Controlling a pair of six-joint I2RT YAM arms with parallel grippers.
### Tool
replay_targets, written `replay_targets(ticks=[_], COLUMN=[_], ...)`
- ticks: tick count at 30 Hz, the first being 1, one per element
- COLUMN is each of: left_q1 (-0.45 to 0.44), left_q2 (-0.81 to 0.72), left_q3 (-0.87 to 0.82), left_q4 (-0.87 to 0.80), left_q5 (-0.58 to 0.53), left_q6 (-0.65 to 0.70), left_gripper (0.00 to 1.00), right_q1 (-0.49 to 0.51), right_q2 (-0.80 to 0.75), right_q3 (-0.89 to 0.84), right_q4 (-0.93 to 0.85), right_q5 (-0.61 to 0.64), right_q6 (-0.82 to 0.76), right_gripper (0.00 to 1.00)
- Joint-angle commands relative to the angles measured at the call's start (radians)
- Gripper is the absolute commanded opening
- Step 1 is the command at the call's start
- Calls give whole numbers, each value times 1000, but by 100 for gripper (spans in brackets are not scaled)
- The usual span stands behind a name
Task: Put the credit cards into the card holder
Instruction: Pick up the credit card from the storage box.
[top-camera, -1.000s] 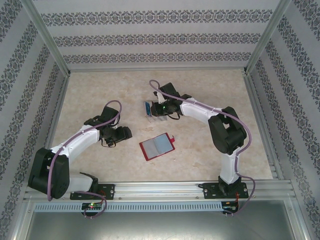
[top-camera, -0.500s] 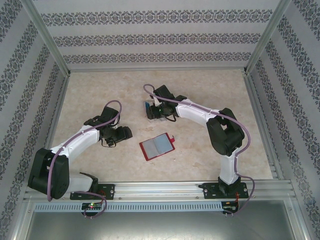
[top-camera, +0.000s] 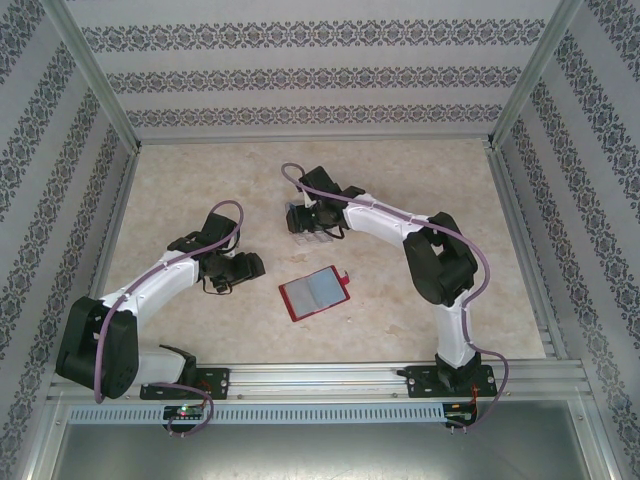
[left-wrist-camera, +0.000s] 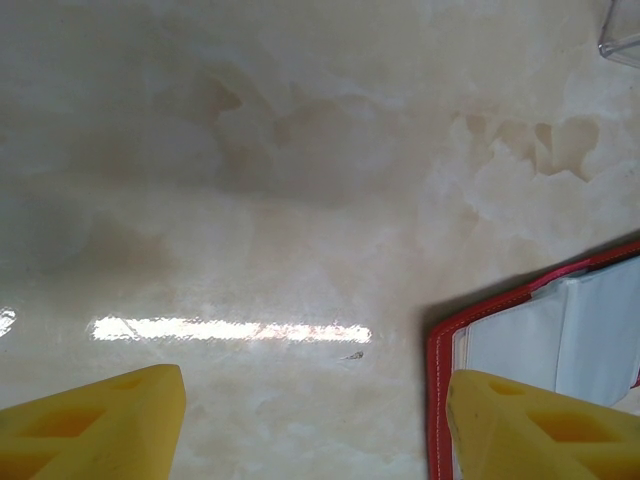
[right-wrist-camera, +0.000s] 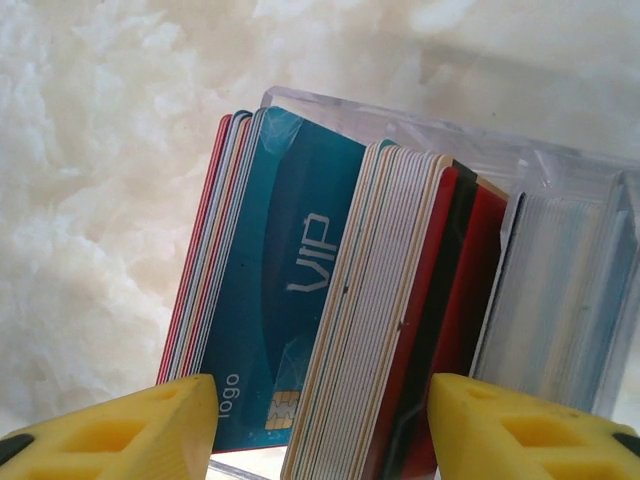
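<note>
**Right hand (right-wrist-camera: 320, 428) poised to draw one card; both hands wide, empty.**
Top view: red leather-like folding card holder (top-camera: 314, 292) lies open, left hand (top-camera: 250, 268) beside it. Left wrist: holder's corner near one fingertip. Right wrist: thin blue and pale plastic credit cards (right-wrist-camera: 300, 290) packed upright in clear slotted tray (right-wrist-camera: 560, 170) beyond the holder; pinch one card only, squarely.

The left arm (top-camera: 150, 290) lies low, bent at the elbow, forearm reaching right toward the table's middle. The left gripper (left-wrist-camera: 320, 430) points down, its yellow fingers (left-wrist-camera: 100, 425) standing well apart. The right arm (top-camera: 385, 222) rises from its base, folds at the elbow and stretches left and away. The right gripper (right-wrist-camera: 320, 430) points down too, jaws spread wide.
</note>
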Motion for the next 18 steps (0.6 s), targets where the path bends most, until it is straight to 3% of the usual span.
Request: replay_targets(ticks=[1, 8, 18], left_q1=[11, 11, 10], left_q2=[-6, -6, -6], left_q3=[-9, -10, -20], left_q4=[23, 21, 30], left_q5=[6, 3, 12], left_q6=[9, 9, 2], left_gripper=[70, 70, 70], right_q1=[23, -4, -28], right_q2=[37, -9, -32], right_q3=[36, -45, -92], right_q4=[-43, 104, 190], right_q5=[35, -153, -233], right_q6=[34, 89, 120], right_gripper=[59, 46, 36])
